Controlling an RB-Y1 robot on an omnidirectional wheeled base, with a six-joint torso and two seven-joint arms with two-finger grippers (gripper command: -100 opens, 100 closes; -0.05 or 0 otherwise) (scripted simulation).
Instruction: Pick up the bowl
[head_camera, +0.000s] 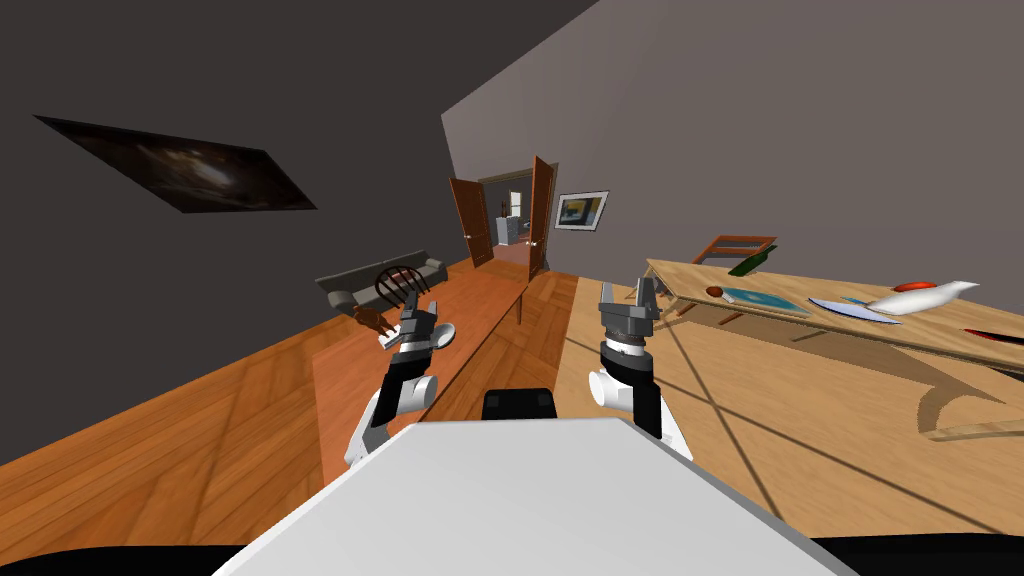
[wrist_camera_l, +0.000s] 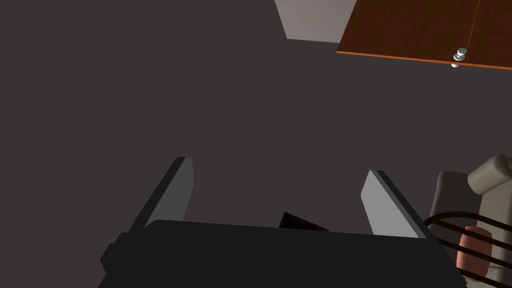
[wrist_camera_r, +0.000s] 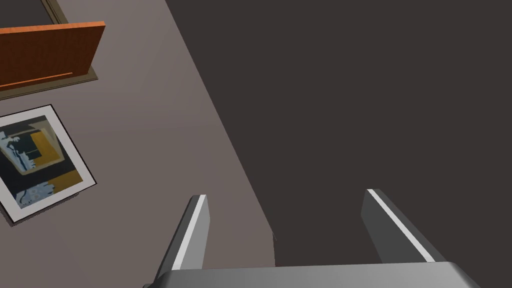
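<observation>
Right gripper (head_camera: 645, 292) is raised just right of frame centre in the head view, blades pointing up. In its wrist view the fingers (wrist_camera_r: 199, 235) are spread wide with nothing between them. Left gripper (head_camera: 420, 310) is raised left of centre, blades likewise spread and holding nothing. It hangs over the long red-brown table (head_camera: 490, 310), which runs up the middle of the frame. Outward to the right, a light wood table (head_camera: 800, 335) slants across the right half. Near its left end sits a small dark red round thing, which is not the bowl. It sits just beside a flat blue-green sheet (head_camera: 765, 299). Bowl is the grey round dish on the red-brown table, just right of the left gripper in frame, a little below fingertip height in the picture. Round, so no long axis to line up with. Judgement: left arm is clearly the nearer. Left hand looks close to it already, so the base has no need to swing right and close in first.
</observation>
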